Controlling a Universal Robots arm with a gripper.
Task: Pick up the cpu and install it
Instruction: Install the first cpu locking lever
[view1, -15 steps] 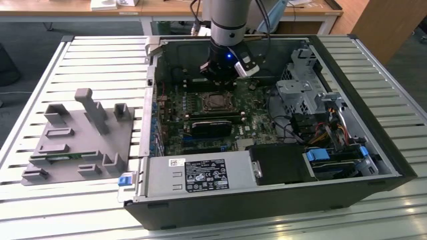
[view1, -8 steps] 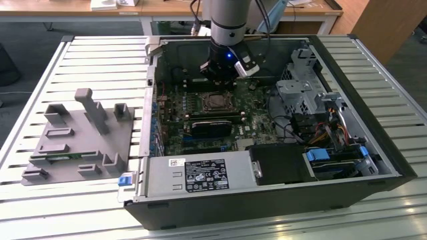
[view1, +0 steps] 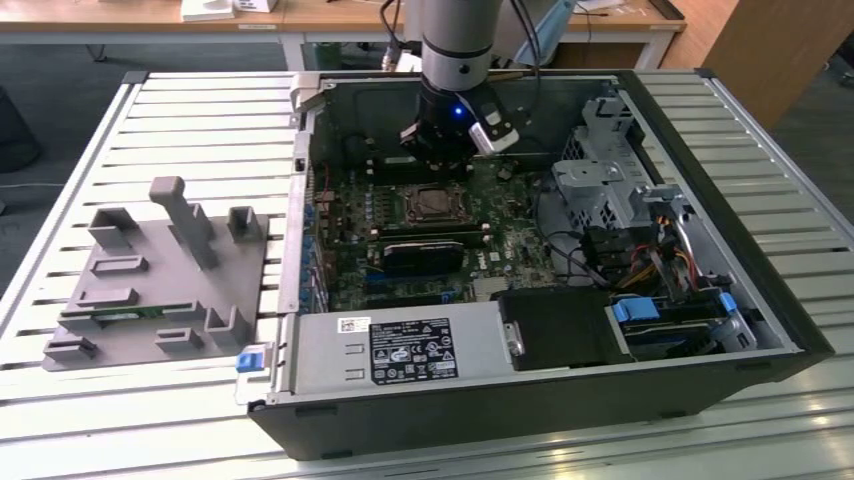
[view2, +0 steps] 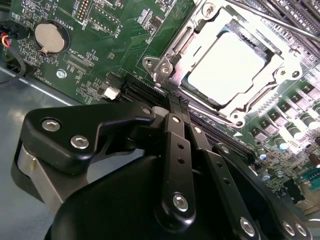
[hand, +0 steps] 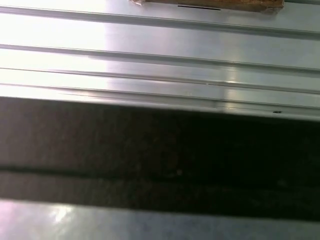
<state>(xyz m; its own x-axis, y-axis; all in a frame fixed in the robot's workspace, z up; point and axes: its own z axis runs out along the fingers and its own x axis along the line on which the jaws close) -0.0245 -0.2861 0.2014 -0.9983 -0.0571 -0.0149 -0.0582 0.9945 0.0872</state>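
The cpu (view2: 239, 67) lies flat in its socket (view2: 197, 47) on the motherboard (view2: 115, 45), its pale metal top glaring under the light in the second wrist view and framed by the socket's silver metal bracket. In the exterior view the same chip (view1: 430, 203) sits near the middle of the green board inside the open computer case (view1: 787, 330).

Nearest the camera in the second wrist view, the gripper (view2: 172, 102) shows as black linkage arms studded with silver screws. Its two fingers run close side by side and meet at the tips, so they look drawn together with nothing between them. The tips hang just beside the socket's corner, above the board; whether they touch it cannot be told.

A round coin battery (view2: 49, 37) sits on the board, well apart from the socket.

In the exterior view the gripper (view1: 434, 155) hangs from the arm (view1: 461, 40) over the board just behind the socket. Nearer the camera stand a black heatsink block (view1: 416, 255) and the grey power supply (view1: 400, 350). On the exterior view's left, a grey fixture tray (view1: 147, 290) rests on the slatted metal table (view1: 80, 420).

The first wrist view shows the table's ribbed slats (hand: 160, 50) beyond a dark band.
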